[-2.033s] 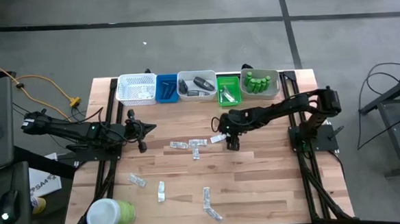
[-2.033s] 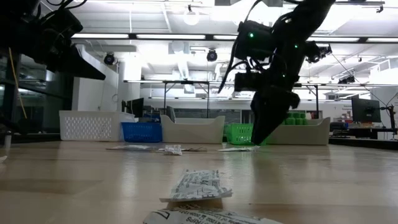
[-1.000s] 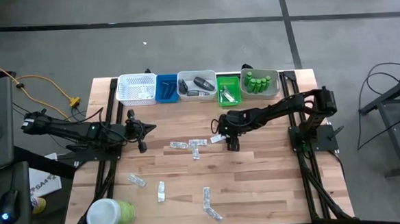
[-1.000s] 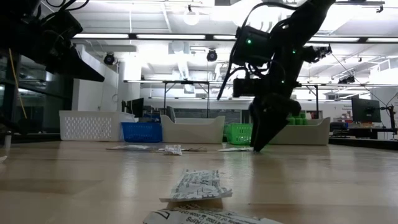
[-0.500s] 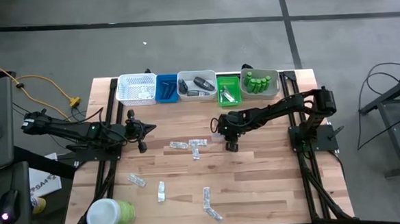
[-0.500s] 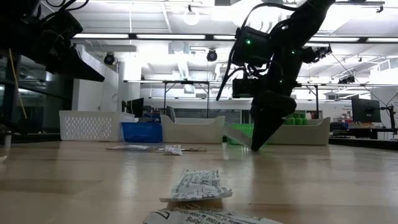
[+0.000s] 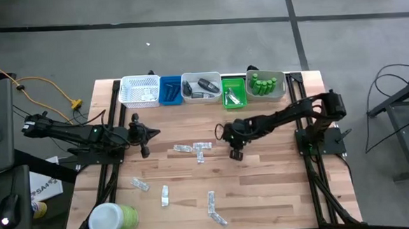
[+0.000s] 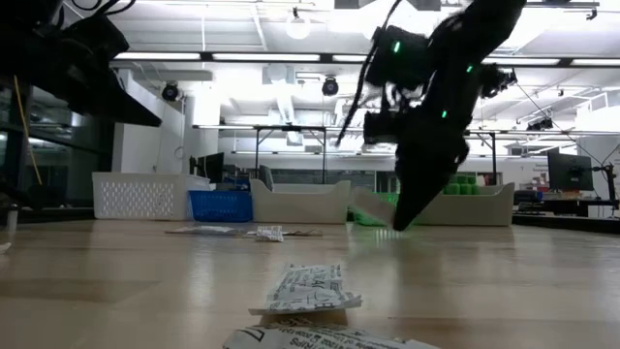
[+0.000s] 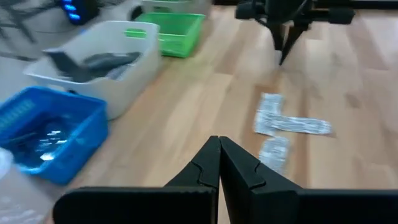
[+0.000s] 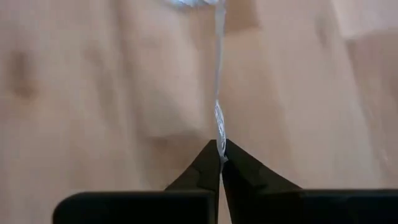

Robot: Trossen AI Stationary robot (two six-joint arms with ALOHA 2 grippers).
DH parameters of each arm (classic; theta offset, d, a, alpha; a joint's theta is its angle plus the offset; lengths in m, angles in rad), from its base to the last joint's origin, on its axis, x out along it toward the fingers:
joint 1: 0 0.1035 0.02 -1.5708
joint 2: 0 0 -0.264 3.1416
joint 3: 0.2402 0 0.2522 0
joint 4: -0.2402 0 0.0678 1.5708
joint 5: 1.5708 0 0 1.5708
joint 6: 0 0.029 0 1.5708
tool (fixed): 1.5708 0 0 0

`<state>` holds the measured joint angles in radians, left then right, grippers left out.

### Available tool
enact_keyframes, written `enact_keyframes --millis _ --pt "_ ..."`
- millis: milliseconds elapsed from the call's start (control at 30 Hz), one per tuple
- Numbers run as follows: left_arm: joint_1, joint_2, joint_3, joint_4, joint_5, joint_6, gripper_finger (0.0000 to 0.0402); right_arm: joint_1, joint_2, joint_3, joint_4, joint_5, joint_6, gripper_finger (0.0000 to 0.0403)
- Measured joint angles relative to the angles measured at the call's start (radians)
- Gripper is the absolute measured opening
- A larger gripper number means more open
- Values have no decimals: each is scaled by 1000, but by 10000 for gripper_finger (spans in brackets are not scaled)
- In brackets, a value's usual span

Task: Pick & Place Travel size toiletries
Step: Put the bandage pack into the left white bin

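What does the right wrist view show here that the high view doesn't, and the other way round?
Only the right wrist view: a thin silvery flat sachet seen edge-on, pinched between the shut tips of the right gripper, hanging clear above bare wood.

Only the high view: the row of white, blue, grey and green trays along the far edge, loose sachets scattered mid-table, the big green jar with white lid, and the left gripper, shut and waiting at the left.

Both: the wooden table and the right gripper near its middle.
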<state>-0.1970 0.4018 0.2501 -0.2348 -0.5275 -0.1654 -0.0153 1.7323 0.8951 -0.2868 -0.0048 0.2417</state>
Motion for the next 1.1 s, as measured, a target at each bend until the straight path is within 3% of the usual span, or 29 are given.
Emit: enact_keyframes --millis 100,233,500,667,867,1100 --pt "0 16 0 35 54 -1 9 43 -39 1 29 15 19 4" --pt "0 94 0 206 101 5 47 93 -51 2 145 55 41 4" --pt "0 438 0 721 156 104 178 160 -54 3 462 179 17 4" --pt "0 659 11 1039 171 163 223 191 -55 3 590 245 -64 4" --pt "0 856 131 1101 226 185 230 199 -55 3 729 295 -171 4" --pt "0 999 293 1089 291 188 230 199 -56 4 728 316 -238 4"
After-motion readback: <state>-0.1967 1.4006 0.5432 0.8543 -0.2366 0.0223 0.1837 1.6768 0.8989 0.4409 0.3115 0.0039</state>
